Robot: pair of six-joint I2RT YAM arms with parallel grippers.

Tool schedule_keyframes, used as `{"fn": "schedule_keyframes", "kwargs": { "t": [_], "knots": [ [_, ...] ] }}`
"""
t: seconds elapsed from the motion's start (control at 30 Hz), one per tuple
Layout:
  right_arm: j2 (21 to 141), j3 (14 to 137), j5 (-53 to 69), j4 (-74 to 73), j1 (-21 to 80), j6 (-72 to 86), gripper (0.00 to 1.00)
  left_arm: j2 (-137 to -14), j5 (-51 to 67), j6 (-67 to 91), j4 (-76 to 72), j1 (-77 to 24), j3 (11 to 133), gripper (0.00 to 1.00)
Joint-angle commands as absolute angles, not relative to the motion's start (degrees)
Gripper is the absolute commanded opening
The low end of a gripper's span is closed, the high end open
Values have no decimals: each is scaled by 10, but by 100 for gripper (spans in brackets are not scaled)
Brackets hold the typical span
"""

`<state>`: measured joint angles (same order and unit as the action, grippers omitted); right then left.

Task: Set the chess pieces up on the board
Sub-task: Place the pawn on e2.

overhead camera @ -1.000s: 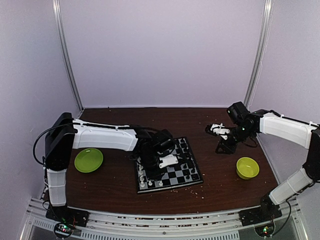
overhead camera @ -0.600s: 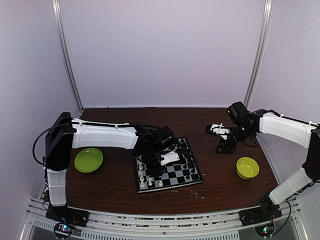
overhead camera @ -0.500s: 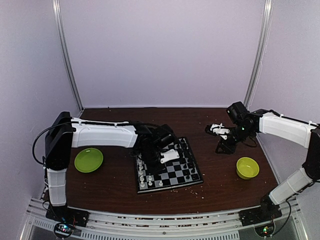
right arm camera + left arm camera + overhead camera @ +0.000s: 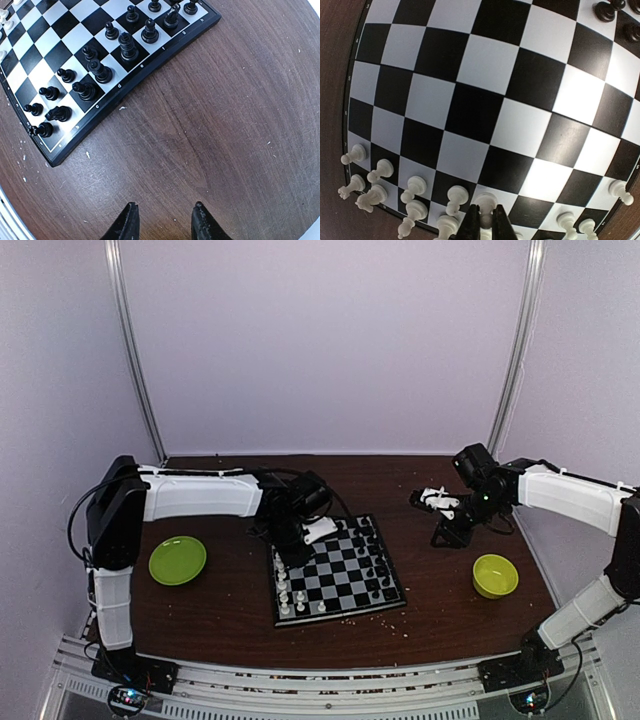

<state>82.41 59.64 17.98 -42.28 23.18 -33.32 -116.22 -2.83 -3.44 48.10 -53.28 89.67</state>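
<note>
The board (image 4: 340,614) lies mid-table, white chess pieces (image 4: 285,588) along its left side and black ones (image 4: 374,558) on its right. My left gripper (image 4: 318,531) hangs over the board's far left part. In the left wrist view its two dark fingers (image 4: 470,226) pinch the stem of a white pawn (image 4: 486,201), above the white rows (image 4: 415,187) on the board (image 4: 485,100). My right gripper (image 4: 433,500) hovers to the right of the board. In its wrist view it (image 4: 164,219) stands open over bare wood, the black pieces (image 4: 100,70) beyond it.
A lime-green plate (image 4: 177,560) lies left of the board and a green bowl (image 4: 495,575) at the right. Pale crumbs (image 4: 400,625) dot the wood near the board's front edge. Metal posts rise at the back corners.
My left gripper has closed on a white pawn and moved from the middle of the board toward its far left part. The right arm has stayed still.
</note>
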Motion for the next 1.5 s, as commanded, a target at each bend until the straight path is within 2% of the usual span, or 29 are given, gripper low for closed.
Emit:
{"fn": "schedule_keyframes", "kwargs": {
  "t": [0.0,0.6,1.13,1.3,1.47],
  "knots": [
    [829,609,172,-430,236,-343,36,-1147,-30,-23,486,-528,886,6],
    [839,611,169,-433,239,-343,36,-1156,-22,-28,505,-527,878,7],
    [841,612,168,-435,241,-343,36,-1114,-18,-20,509,-530,901,23],
    [841,613,168,-435,241,-344,36,-1094,-23,-17,504,-544,900,24],
    [841,613,167,-435,242,-344,36,-1080,53,-67,476,-583,876,24]
  ]
}}
